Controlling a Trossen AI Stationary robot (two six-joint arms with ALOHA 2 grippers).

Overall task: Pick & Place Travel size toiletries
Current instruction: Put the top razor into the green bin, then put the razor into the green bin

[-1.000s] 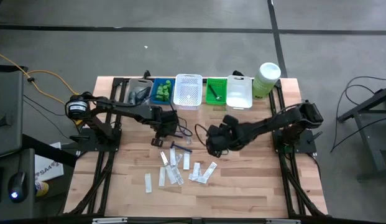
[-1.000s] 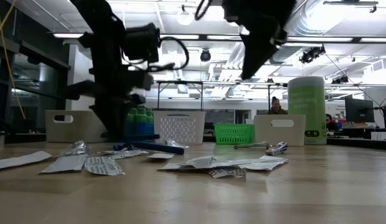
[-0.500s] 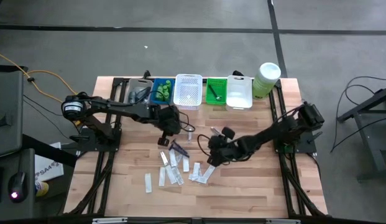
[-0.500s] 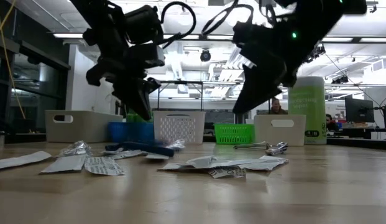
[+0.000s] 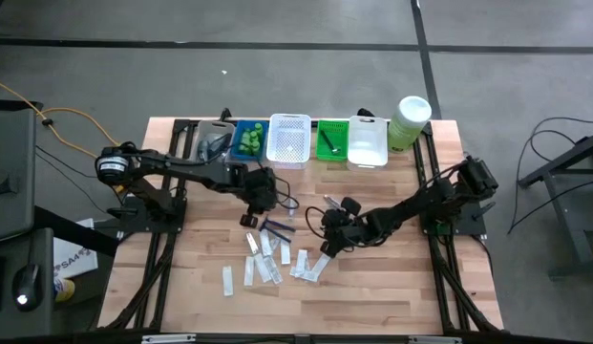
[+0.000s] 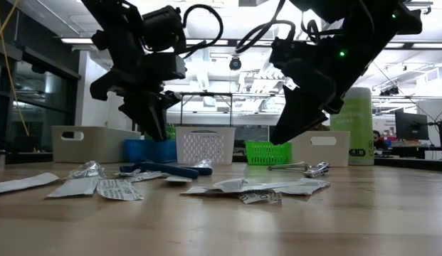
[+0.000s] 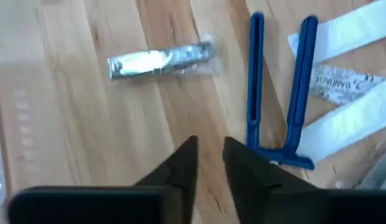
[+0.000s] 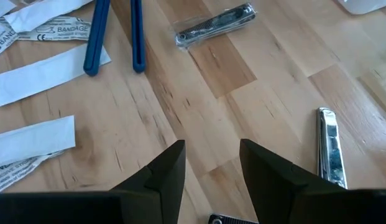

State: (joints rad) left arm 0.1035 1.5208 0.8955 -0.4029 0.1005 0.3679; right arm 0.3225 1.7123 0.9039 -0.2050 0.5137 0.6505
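Two blue razors (image 7: 280,93) beside left pincer (image 7: 208,152)

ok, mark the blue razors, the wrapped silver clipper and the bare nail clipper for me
blue razors (image 7: 296,93), left wrist view, mid-handle of one.
wrapped silver clipper (image 8: 214,26), right wrist view, middle of its body.
bare nail clipper (image 8: 330,149), right wrist view, middle of lever.
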